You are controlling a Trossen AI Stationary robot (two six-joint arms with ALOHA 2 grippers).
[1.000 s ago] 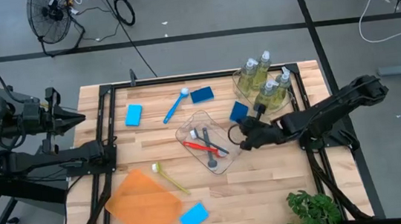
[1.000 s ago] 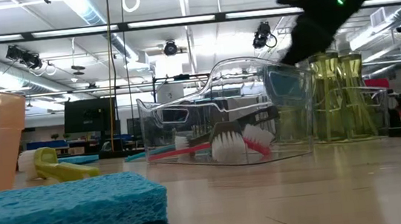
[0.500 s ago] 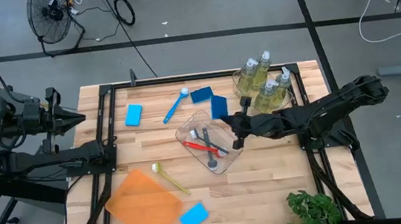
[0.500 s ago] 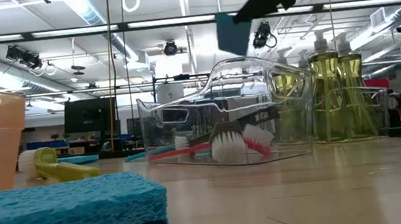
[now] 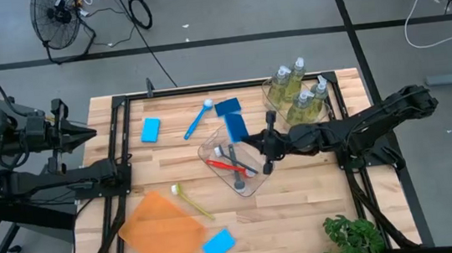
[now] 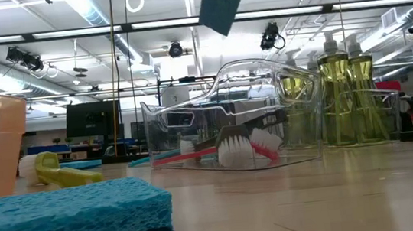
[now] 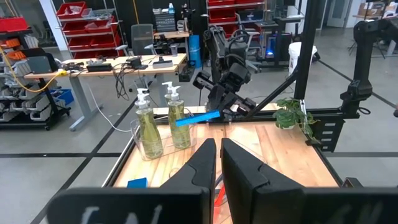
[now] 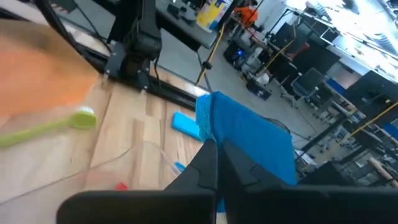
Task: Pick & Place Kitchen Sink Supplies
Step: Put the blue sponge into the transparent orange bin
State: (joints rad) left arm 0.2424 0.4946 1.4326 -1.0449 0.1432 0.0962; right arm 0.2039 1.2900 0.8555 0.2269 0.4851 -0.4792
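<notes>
Place: a robotics lab or workshop hall, not a home kitchen.
Floor: grey concrete marked with dark lines around the wooden table (image 5: pixel 302 211); a floor fan (image 5: pixel 57 14) and loose cables (image 5: pixel 140 11) lie beyond it.
Ceiling: in the low view, long strip lights (image 6: pixel 87 5), exposed ducts and hanging cameras or lamps (image 6: pixel 175 49).
Furniture: in the left wrist view, red storage shelving (image 7: pixel 84 28), a workbench (image 7: pixel 106 65) crowded with electronics and wires, office chairs (image 7: pixel 144 38).
Other rigs: black metal frames and another dark robot arm stand (image 7: pixel 364 56) further back.
Right wrist view: more desks, chairs and equipment behind the table.
</notes>
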